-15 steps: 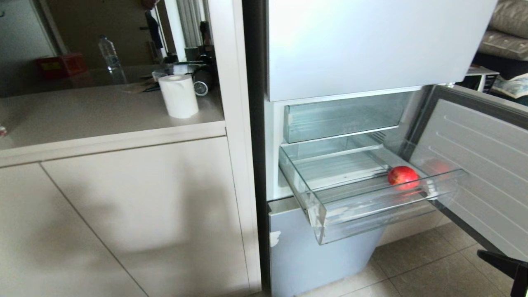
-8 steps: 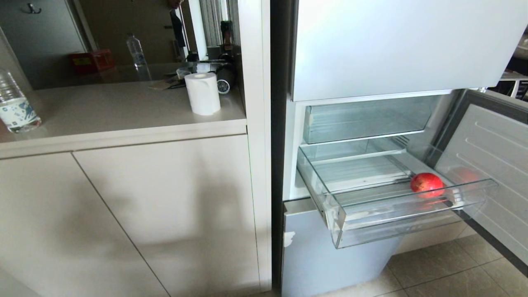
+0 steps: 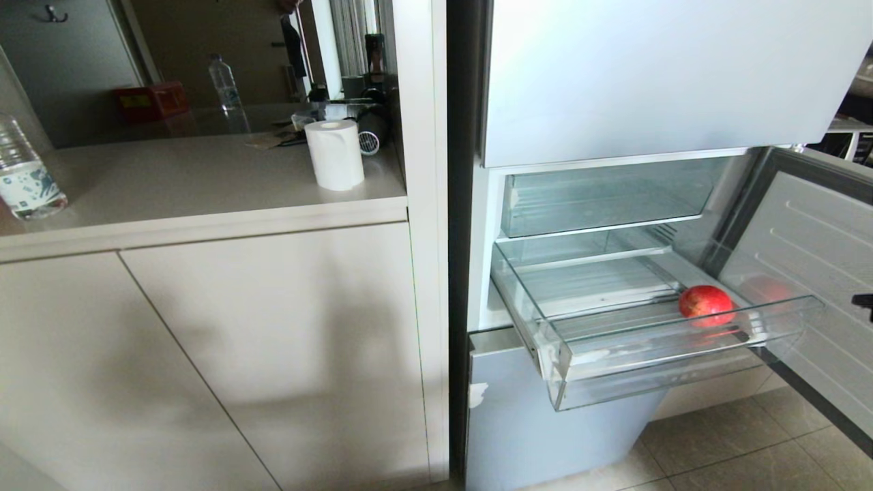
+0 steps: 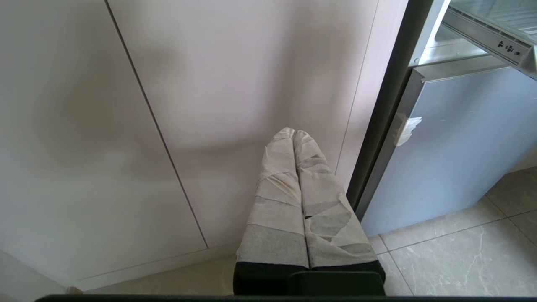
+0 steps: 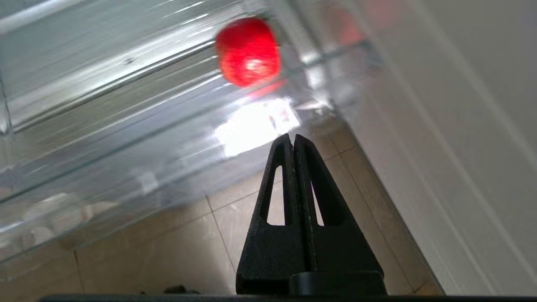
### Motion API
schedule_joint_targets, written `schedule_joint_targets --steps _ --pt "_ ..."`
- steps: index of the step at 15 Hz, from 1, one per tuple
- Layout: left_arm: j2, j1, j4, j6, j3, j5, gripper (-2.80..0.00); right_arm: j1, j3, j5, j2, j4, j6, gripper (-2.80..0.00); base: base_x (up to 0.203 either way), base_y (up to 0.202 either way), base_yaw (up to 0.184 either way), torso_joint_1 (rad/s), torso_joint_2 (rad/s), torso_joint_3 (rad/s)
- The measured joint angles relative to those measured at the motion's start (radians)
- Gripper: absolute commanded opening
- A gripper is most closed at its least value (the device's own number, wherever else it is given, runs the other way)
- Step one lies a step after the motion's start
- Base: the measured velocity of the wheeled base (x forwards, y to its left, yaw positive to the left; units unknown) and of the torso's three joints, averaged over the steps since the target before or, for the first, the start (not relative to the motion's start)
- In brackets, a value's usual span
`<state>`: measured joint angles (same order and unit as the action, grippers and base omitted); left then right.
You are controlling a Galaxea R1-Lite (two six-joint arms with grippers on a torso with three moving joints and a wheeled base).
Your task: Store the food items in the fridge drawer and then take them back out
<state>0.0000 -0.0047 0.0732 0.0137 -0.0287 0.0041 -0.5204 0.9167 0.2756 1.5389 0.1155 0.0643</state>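
Observation:
A glossy red apple [image 3: 706,305] lies at the right end of the pulled-out clear fridge drawer [image 3: 655,361], near its front wall. My right gripper [image 5: 292,137] is shut and empty, at about the drawer's height by its right corner, pointing forward and down, with the apple [image 5: 247,50] in its view through the clear plastic [image 5: 105,138]. Only its black tip [image 3: 865,301] shows at the right edge of the head view, beside the drawer's right corner. My left gripper [image 4: 293,132], with tape-wrapped fingers, is shut and empty, held low before the cabinet doors.
The fridge door [image 3: 811,259] stands open on the right, close beside the drawer. A second clear drawer [image 3: 600,198] sits pushed in above. On the counter at the left stand a paper roll [image 3: 334,155] and a water bottle [image 3: 24,181]. Tiled floor [image 3: 736,443] lies below.
The whole head view shifted right early on, then held still. My right gripper rose from the lower right corner to the drawer's height at the right edge. The apple stayed put.

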Motion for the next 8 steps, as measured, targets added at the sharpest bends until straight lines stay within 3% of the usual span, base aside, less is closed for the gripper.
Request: schedule_joint_targets --steps 3,8 --pt "0.000 0.000 0.000 0.000 0.000 0.000 -2.80 0.120 0.072 -0.099 0.079 -0.006 -0.006 -2.80 0.000 0.000 0.000 0.000 0.00 0.000" --pt "0.000 0.000 0.000 0.000 0.000 0.000 -2.80 0.245 0.304 -0.267 0.234 -0.056 -0.011 -2.80 0.000 0.000 0.000 0.000 0.00 0.000"
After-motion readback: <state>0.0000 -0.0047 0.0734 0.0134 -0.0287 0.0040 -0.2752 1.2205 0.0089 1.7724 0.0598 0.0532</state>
